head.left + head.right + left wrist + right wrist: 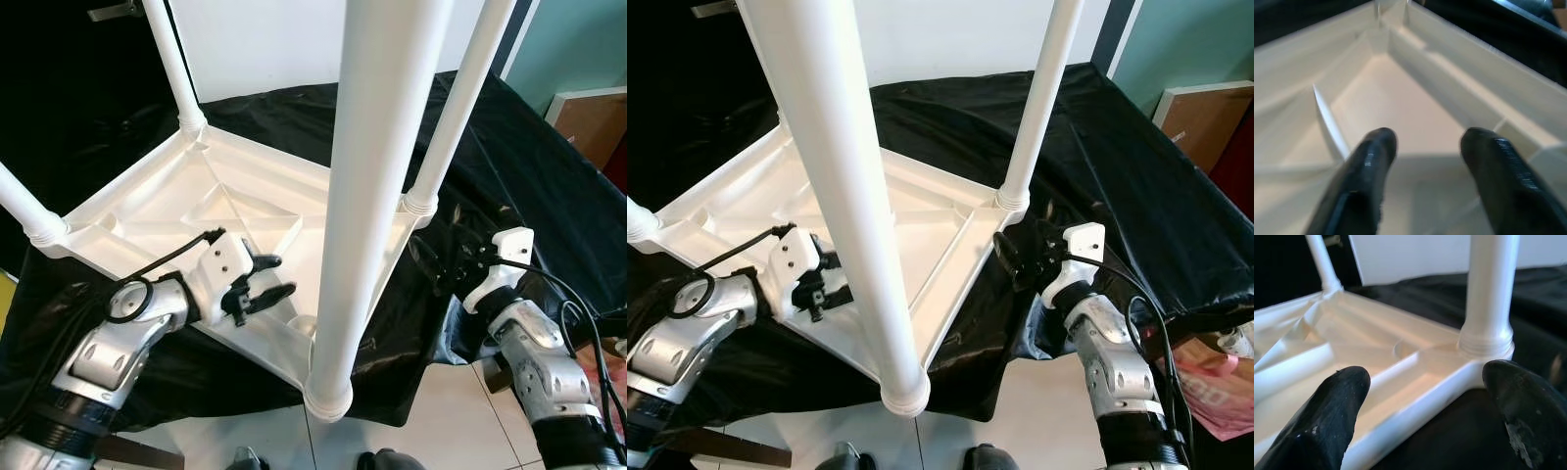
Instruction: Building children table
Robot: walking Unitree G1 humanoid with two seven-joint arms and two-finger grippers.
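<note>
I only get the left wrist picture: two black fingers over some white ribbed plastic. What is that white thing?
Observer: It is the underside of an upside-down white table top lying on a black cloth, with the left gripper hovering over its near edge.
Operator: Are there legs on it?
Observer: Yes, four white legs stand up from the corners; the nearest leg rises right in front of the head camera.
Operator: And the other arm?
Observer: The right gripper is open beside the right corner, where another leg is seated, its fingers either side of the table's edge without touching it.
</note>
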